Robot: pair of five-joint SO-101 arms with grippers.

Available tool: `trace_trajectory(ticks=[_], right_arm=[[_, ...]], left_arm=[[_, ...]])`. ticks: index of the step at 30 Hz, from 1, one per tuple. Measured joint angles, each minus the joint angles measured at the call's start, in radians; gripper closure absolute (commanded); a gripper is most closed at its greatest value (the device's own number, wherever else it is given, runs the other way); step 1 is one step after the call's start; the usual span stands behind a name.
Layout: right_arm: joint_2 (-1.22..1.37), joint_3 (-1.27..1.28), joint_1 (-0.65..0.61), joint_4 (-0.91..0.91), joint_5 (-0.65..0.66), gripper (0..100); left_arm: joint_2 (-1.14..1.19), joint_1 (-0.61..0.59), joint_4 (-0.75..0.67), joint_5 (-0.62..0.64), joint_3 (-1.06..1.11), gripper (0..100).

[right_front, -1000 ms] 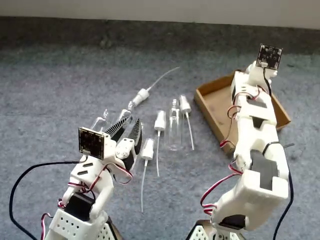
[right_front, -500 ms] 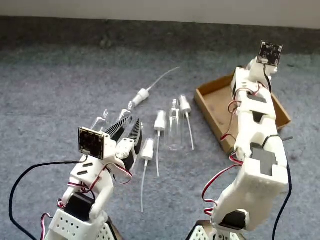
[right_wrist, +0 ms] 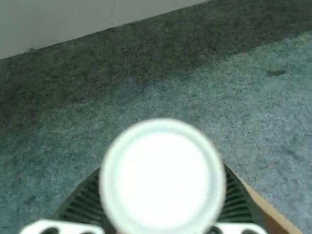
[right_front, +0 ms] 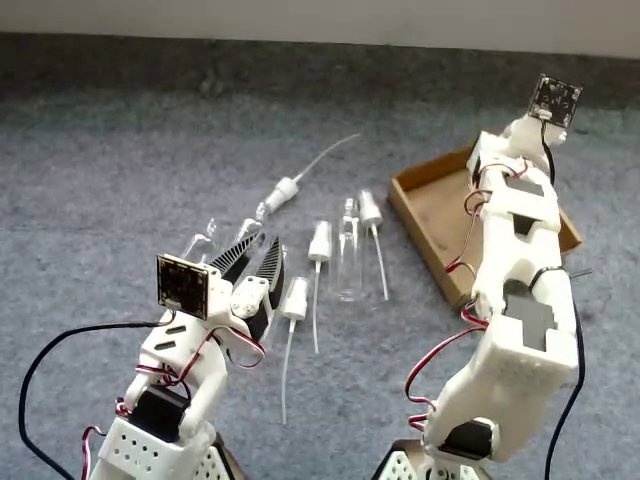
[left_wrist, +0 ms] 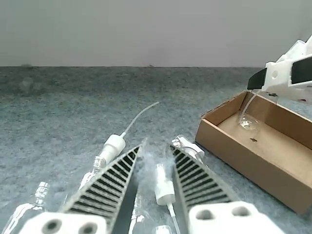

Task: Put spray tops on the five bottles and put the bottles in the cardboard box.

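Observation:
My left gripper (right_front: 268, 242) stands open near the table's front left, with its fingers (left_wrist: 109, 183) spread over loose parts. A clear bottle (right_front: 347, 262) lies among several white spray tops (right_front: 319, 243) with long tubes. Two more bottles (right_front: 200, 240) lie beside the left gripper. My right arm (right_front: 515, 215) stretches over the cardboard box (right_front: 430, 205). In the left wrist view the right gripper (left_wrist: 258, 87) hangs a clear bottle (left_wrist: 247, 119) into the box (left_wrist: 234, 146). The right wrist view has the bottle's round white spray top (right_wrist: 163, 175) clamped between ribbed fingers (right_wrist: 78, 209).
Grey carpet covers the table, and a pale wall runs along the far side. One spray top (right_front: 283, 190) with a curved tube lies farther back. There is bare carpet left of the parts and behind the box.
My right arm has swung a little farther back and to the right over the box. The left arm and the loose parts have not moved.

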Motion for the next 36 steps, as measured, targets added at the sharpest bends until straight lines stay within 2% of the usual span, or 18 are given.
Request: trace_trajectory(ticks=[18,25,36], right_arm=[[0.0,0.0,0.0,0.0,-0.005,87.9],[0.0,0.0,0.0,0.0,-0.005,73.5],[0.002,0.002,0.0,0.014,-0.005,72.0]], left_arm=[[0.0,0.0,0.0,0.0,0.0,95],[0.0,0.0,0.0,0.0,0.0,95],[0.0,0.0,0.003,0.0,0.0,95]])
